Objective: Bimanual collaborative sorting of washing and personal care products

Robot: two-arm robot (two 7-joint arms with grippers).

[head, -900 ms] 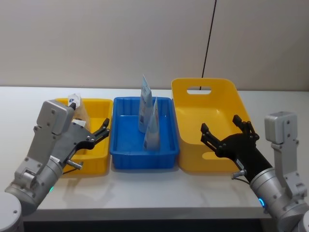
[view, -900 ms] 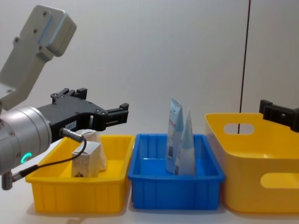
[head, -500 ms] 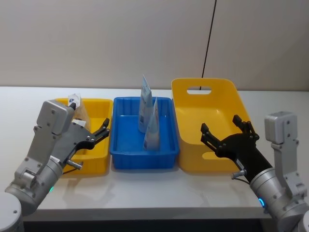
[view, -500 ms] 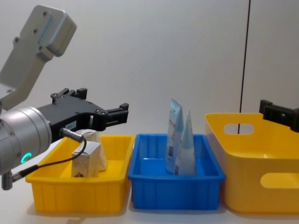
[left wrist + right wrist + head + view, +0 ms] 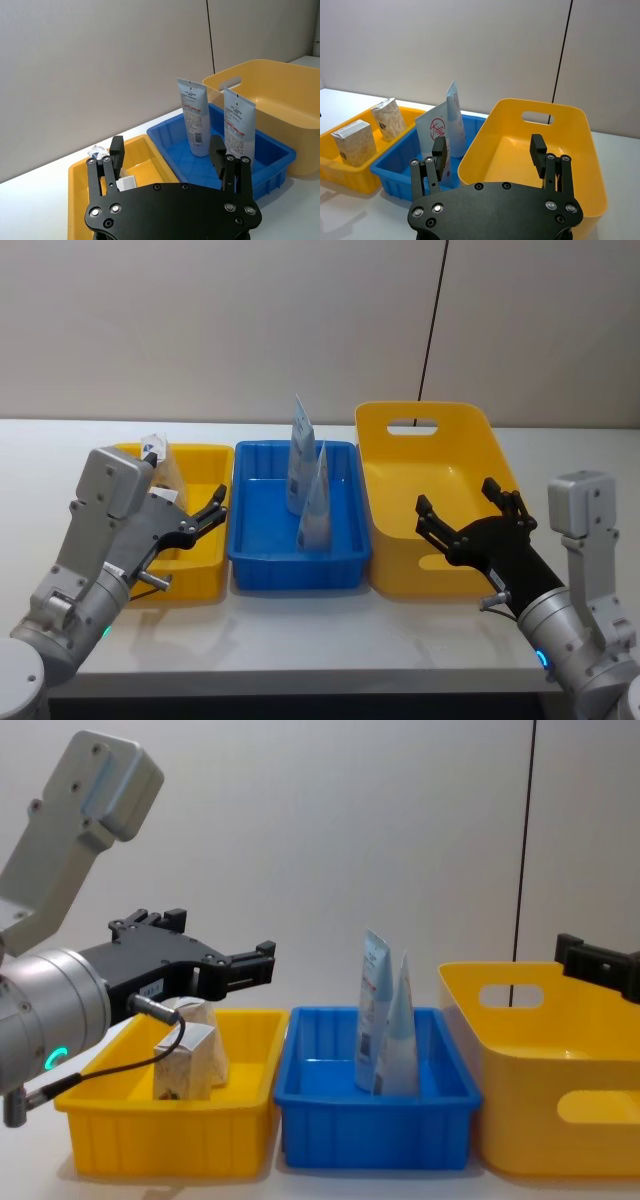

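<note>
Two light-blue-and-white squeeze tubes (image 5: 302, 455) (image 5: 316, 502) stand upright, leaning together, in the blue bin (image 5: 298, 568). Two small beige packs (image 5: 185, 1065) (image 5: 200, 1015) sit in the small yellow bin (image 5: 190, 580) at the left. My left gripper (image 5: 212, 512) hovers open and empty over that bin, near the packs. Over the near wall of the large yellow bin (image 5: 440, 575) on the right hangs my right gripper (image 5: 456, 493), open with nothing between its fingers. The right wrist view shows the tubes (image 5: 455, 120) and the packs (image 5: 355, 142) beyond its spread fingers (image 5: 439, 147).
The three bins stand side by side on a white table, close to a plain wall. A black cable (image 5: 432, 320) runs down the wall behind the large yellow bin. A bare strip of table lies in front of the bins.
</note>
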